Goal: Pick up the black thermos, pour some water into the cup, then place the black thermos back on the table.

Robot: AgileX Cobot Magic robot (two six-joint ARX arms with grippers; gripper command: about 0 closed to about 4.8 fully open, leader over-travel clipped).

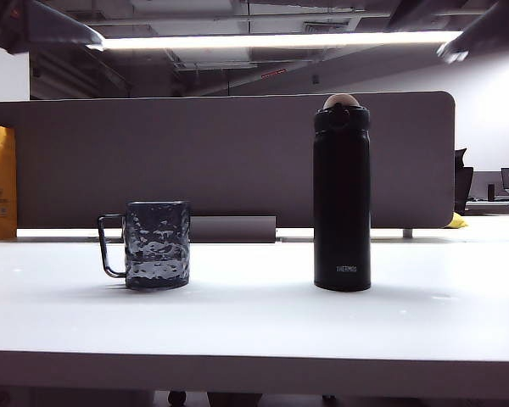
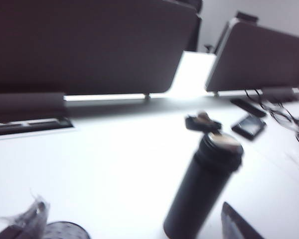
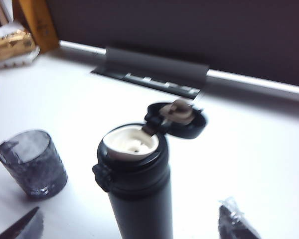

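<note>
A: Where does everything stand?

B: The black thermos (image 1: 342, 195) is upright on the worktop (image 1: 254, 326), lid flipped open, well apart from the cup (image 1: 157, 244), which sits to its left in the exterior view with its handle turned away from the flask. Nothing is being held.

A: And the hands?

B: The left hand (image 2: 134, 226) and the right hand (image 3: 129, 229) show only as finger edges at the rim of their wrist views, fingers spread wide and empty. Both look down on the flask from above; neither touches it.

A: What worries you?

B: It is tall and slim, so I judge a finger clipping it on the way down could topple it, and with the spout uncovered, water would run across the worktop. Both arms aim toward the same flask, so they might crowd each other. A high grip could also catch the open lid (image 3: 182, 119).
</note>
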